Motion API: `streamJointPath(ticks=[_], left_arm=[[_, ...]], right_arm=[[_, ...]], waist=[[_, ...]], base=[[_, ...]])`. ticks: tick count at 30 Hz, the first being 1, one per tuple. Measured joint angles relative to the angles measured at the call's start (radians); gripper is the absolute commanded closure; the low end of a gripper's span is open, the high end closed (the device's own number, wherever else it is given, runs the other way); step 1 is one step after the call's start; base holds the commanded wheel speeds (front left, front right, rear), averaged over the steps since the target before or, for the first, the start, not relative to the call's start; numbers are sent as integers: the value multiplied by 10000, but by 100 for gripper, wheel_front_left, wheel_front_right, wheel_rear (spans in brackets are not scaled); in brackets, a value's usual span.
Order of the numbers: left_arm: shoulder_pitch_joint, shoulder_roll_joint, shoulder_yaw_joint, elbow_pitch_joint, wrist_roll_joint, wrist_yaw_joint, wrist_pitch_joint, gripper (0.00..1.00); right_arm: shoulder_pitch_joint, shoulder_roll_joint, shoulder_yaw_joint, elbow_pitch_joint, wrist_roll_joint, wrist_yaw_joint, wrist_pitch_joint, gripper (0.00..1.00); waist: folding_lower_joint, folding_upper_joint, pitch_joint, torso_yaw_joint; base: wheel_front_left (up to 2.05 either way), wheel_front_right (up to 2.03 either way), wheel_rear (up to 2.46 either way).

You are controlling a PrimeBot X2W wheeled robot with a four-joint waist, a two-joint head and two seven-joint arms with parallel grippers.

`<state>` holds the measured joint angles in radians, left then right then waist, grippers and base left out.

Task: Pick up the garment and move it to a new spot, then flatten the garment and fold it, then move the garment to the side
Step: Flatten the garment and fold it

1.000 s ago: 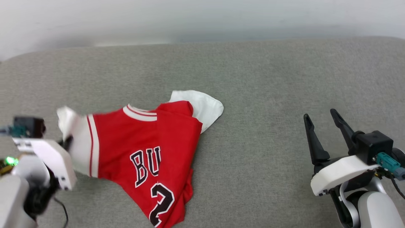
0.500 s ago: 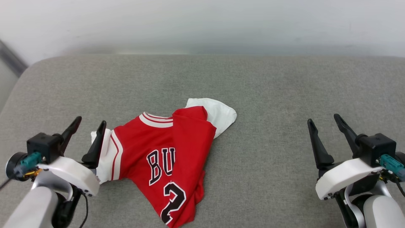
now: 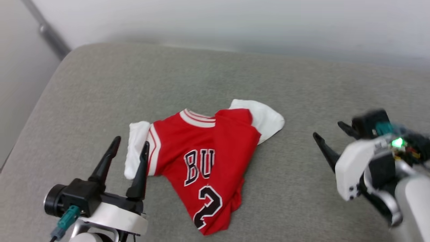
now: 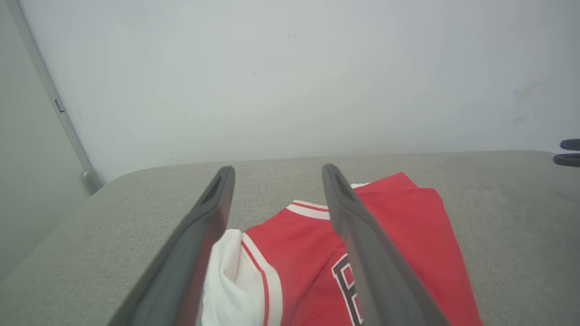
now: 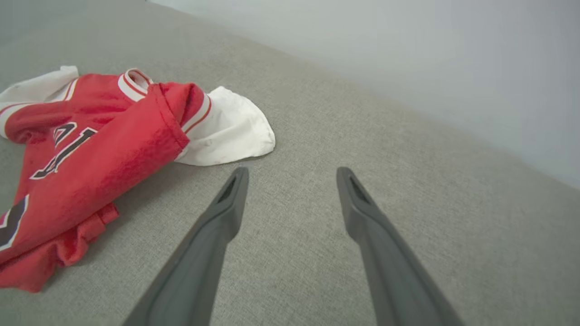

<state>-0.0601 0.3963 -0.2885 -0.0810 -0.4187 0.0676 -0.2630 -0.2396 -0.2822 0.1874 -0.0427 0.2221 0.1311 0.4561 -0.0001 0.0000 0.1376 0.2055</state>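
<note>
You had the left gripper (image 3: 131, 141) with its jaws spread and empty. The crumpled red basketball jersey with white sleeves (image 3: 208, 161) lay on the grey fabric surface (image 3: 100, 84), one white sleeve just ahead of those jaws. Your right gripper (image 3: 328, 129) was also spread wide and held nothing, with the jersey well apart to its left.

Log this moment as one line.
left gripper: open, at garment edge | right gripper: open, apart | garment: rumpled, partly folded over, on grey surface
</note>
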Motion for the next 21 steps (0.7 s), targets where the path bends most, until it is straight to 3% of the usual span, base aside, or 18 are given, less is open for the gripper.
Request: streamJointPath(ticks=[2,6,10,14,21], left_arm=[[-8,-109,-79,-134,121,-111,0,0],[-174,-384,-282,-192,265,-320,0,0],[-484,-686,-523,-13,349,-560,0,0],[-696,-1041,-727,167,464,-759,0,0],[-848,-1519,-834,391,633,-1030,0,0]], right_arm=[[-875,-554,541,117,500,0,1417,0],[-2782,-1064,1277,903,1509,0,3873,0],[-4417,-1246,1827,2291,1964,-2,5175,0],[-5278,-1229,2199,3804,1879,0,5582,0],[-5750,-1352,2500,5969,1471,0,5122,0]], waist=[[1,0,194,262],[1,0,613,824],[2,0,1030,1458],[2,0,1399,2126],[2,0,1924,3128]], base=[[0,0,0],[0,0,0],[0,0,0],[0,0,0],[0,0,0]])
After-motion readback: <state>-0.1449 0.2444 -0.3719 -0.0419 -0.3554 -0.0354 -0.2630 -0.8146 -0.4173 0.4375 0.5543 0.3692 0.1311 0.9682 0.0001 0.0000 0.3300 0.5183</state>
